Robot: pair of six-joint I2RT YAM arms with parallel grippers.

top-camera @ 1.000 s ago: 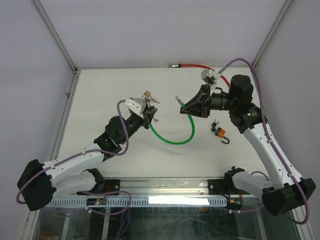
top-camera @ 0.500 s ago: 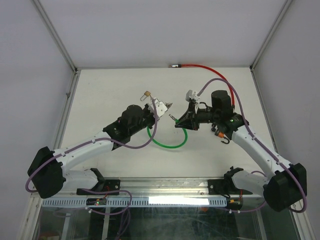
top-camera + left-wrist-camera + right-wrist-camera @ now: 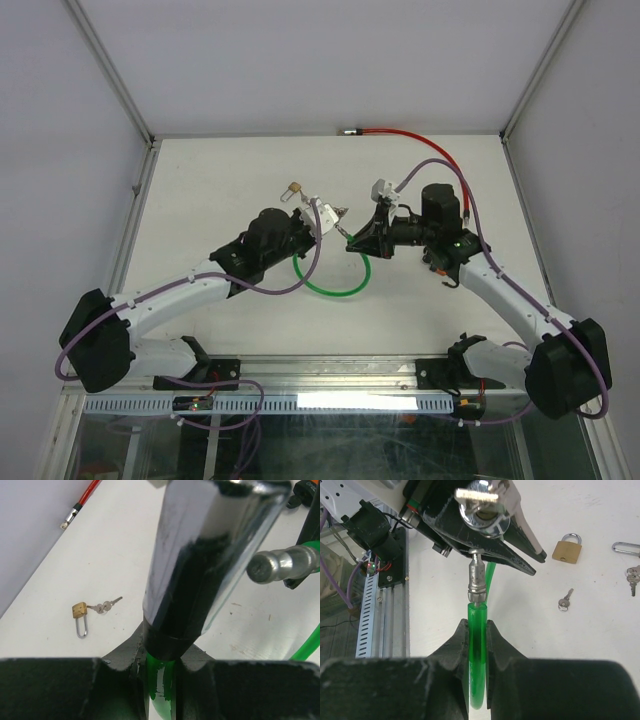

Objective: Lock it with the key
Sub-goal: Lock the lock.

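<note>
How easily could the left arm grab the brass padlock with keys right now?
Probably not: the left gripper is shut on the chrome lock barrel, though the brass padlock lies unobstructed nearby.

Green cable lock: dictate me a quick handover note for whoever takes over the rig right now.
Left gripper: shut on the chrome lock body, with the key sitting in its end.
Right gripper: shut on the green cable just behind its metal pin.
Done: both ends gripped and brought together over mid-table.
Left: the pin is close to the lock body but not inserted; push it in, then turn the key.
A brass padlock lies apart on the table.
</note>
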